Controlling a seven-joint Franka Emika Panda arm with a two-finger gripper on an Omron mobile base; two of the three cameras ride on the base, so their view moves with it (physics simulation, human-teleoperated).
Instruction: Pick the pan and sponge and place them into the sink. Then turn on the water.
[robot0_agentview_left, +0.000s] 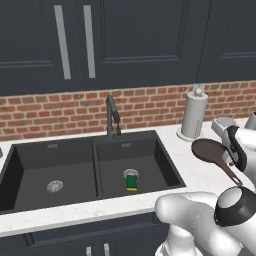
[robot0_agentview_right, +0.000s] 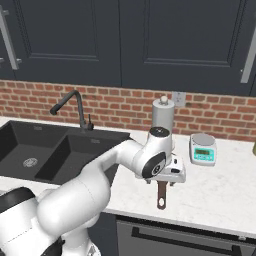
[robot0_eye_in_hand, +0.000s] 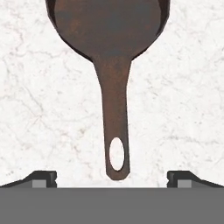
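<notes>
Claw (robot0_eye_in_hand: 112, 179) fingers spread apart above dark-brown pan (robot0_eye_in_hand: 109, 26), whose straight handle ends in an oval hole.

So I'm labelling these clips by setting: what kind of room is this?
A kitchen, rendered rather than real. A black double-basin sink with an arched faucet is set in a marble counter, against a brick backsplash under dark cabinets.

A home kitchen: black double sink (robot0_agentview_left: 160, 155) with faucet (robot0_agentview_left: 112, 117) set in a marble counter (robot0_agentview_right: 220, 190), brick backsplash (robot0_agentview_left: 50, 115), dark cabinets (robot0_agentview_left: 140, 40) above, paper towels (robot0_agentview_left: 194, 115) and scale (robot0_agentview_right: 203, 149) at the counter's back edge.
</notes>
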